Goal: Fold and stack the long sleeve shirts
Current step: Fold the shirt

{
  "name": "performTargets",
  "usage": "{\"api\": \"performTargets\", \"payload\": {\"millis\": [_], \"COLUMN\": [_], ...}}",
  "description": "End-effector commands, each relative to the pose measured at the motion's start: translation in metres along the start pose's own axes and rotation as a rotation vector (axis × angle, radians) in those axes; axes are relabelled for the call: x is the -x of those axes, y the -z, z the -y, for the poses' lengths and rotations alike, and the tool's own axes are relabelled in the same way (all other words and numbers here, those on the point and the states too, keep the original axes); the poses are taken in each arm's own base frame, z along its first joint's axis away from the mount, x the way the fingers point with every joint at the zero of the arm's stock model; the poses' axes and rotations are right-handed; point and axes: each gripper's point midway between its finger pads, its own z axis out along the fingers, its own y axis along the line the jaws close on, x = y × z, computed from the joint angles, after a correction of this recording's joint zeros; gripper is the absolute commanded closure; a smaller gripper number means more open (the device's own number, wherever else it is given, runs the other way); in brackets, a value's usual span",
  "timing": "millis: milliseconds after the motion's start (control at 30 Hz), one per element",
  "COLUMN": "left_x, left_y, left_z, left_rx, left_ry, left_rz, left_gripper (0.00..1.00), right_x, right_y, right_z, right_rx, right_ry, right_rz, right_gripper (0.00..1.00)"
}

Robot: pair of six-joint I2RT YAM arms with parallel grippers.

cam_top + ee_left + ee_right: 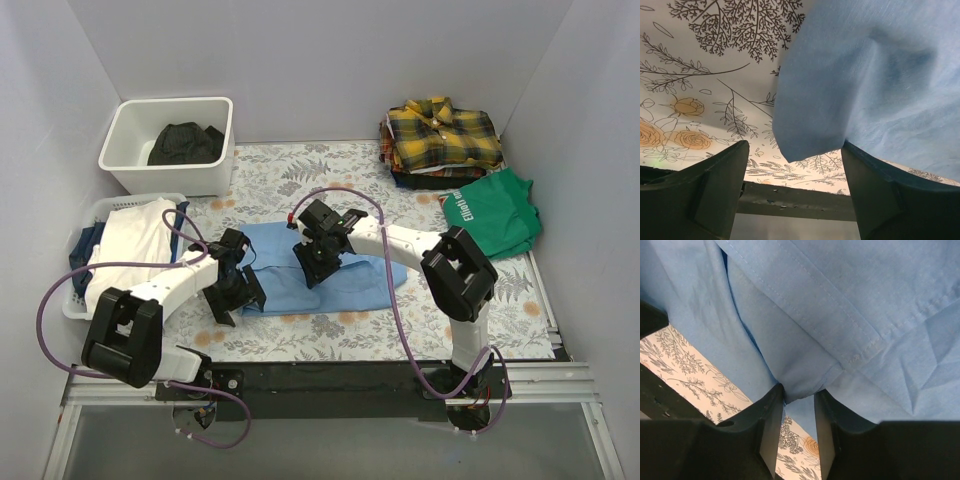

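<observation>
The light blue shirt point(345, 285) lies partly folded in the middle of the table. My right gripper point(315, 262) is over its upper left part; in the right wrist view the gripper point(799, 392) is closing on a fold of the shirt point(840, 300). My left gripper point(238, 292) is at the shirt's left edge. In the left wrist view it point(794, 150) is open, and a corner of the blue cloth point(865, 75) hangs between the jaws, untouched. The yellow-and-black plaid shirt point(443, 135) lies folded on a dark pile at the back right.
A green T-shirt point(492, 208) lies at the right, in front of the plaid shirt. A white bin point(215, 170) at the back left holds a black garment point(185, 143). A white basket point(72, 300) with white and blue cloth stands at the left. White walls enclose the table.
</observation>
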Motion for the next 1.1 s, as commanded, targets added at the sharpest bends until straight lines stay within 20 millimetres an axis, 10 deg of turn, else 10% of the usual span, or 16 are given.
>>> {"api": "performTargets", "payload": {"millis": [0,100,533,867,1067], "left_x": [-0.002,-0.003,-0.01,-0.008,0.006], "left_y": [0.0,0.001,-0.006,0.001,0.022], "left_z": [-0.007,-0.009,-0.017,-0.015,-0.007], "left_rx": [0.028,0.034,0.081,0.072,0.058], "left_ry": [0.019,0.016,0.033,0.02,0.02], "left_rz": [-0.003,-0.001,-0.042,-0.034,0.028], "left_gripper": [0.26,0.26,0.27,0.29,0.3], "right_x": [0.018,0.022,0.005,0.038,0.019], "right_y": [-0.007,-0.005,0.026,0.045,0.022], "right_z": [-0.01,-0.013,0.027,0.025,0.034], "right_rx": [0.056,0.069,-0.101,-0.111,-0.098], "right_ry": [0.008,0.009,-0.041,-0.033,-0.092], "right_rz": [0.049,0.058,0.093,0.208,0.109], "right_gripper": [0.71,0.98,0.99,0.99,0.91]}}
